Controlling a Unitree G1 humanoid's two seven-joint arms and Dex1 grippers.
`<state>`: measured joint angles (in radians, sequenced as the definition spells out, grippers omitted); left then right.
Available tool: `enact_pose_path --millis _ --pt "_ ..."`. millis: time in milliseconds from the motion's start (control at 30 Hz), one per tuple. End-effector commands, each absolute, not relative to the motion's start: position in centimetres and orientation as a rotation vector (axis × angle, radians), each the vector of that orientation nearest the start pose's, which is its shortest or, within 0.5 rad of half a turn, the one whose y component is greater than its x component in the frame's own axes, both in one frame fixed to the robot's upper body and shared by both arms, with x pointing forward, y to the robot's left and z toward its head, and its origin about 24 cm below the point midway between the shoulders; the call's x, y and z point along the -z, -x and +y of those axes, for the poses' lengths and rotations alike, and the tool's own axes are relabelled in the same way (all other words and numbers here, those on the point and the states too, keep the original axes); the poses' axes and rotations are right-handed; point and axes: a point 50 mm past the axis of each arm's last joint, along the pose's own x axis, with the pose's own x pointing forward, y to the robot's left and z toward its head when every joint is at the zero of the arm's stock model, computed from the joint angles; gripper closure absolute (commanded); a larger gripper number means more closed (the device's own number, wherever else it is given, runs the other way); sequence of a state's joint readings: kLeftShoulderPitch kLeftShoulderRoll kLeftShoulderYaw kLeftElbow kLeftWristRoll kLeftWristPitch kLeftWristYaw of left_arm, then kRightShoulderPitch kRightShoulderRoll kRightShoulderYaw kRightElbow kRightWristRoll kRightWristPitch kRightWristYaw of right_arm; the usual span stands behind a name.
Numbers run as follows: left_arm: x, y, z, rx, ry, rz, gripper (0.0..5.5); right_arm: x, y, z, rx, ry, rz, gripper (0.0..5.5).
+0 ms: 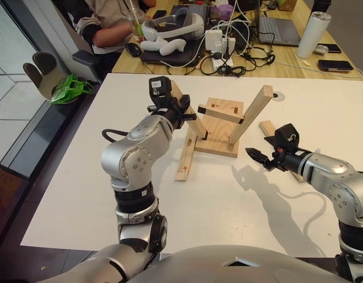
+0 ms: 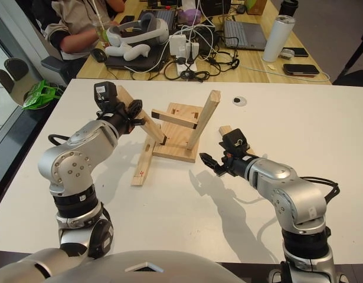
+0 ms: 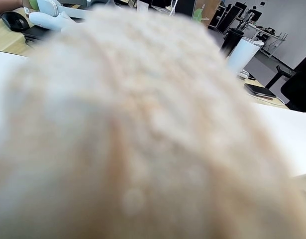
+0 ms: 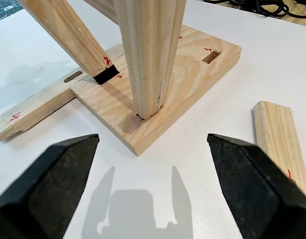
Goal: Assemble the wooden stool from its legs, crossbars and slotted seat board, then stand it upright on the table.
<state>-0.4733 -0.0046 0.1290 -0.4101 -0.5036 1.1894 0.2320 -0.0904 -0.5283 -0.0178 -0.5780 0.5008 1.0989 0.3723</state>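
Left eye view shows mid-assembly: left pincer point(image 1: 179, 111) grasps a tilted leg point(image 1: 197, 128) not yet slotted into the seat board point(image 1: 219, 144), flat on the bench point(image 1: 228, 212); right pincer point(image 1: 261, 159) hangs released beside it. Next, likely: seat this leg squarely.

seat board point(image 4: 192, 64): pale pine with wavy grain, small red scribbles beside the slots
tilted leg point(image 4: 68, 25): honey-light wood, black band at its foot, red numeral just above the band
upright leg point(image 4: 150, 50): pale wood with fine straight grain
flat leg point(image 1: 185, 158): same pale wood, red mark near one end
loose piece point(image 4: 274, 134): pale wood, faint red mark
table point(image 1: 228, 218): plain white
right end effector point(image 1: 259, 159): black, on a silver-grey arm
left end effector point(image 1: 180, 112): black, on a silver-grey arm
bag point(image 1: 69, 88): bright green
tumbler point(image 1: 313, 34): white with a light lid
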Motion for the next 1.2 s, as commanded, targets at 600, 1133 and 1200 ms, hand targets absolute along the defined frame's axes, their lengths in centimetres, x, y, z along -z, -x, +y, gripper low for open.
enact_pose_path --millis 600,1133,1200 --pt "-14.2 -30.3 7.0 0.447 0.000 0.454 4.47 -10.7 -22.8 -16.6 -0.613 0.138 0.487 1.42" --pt "-13.3 -30.5 6.6 0.422 0.083 0.472 4.47 -12.7 -22.2 -13.9 -0.804 0.131 0.349 1.42" --pt "-13.2 -30.6 6.7 0.408 0.104 0.477 4.47 -13.3 -21.9 -13.5 -0.859 0.123 0.317 1.42"
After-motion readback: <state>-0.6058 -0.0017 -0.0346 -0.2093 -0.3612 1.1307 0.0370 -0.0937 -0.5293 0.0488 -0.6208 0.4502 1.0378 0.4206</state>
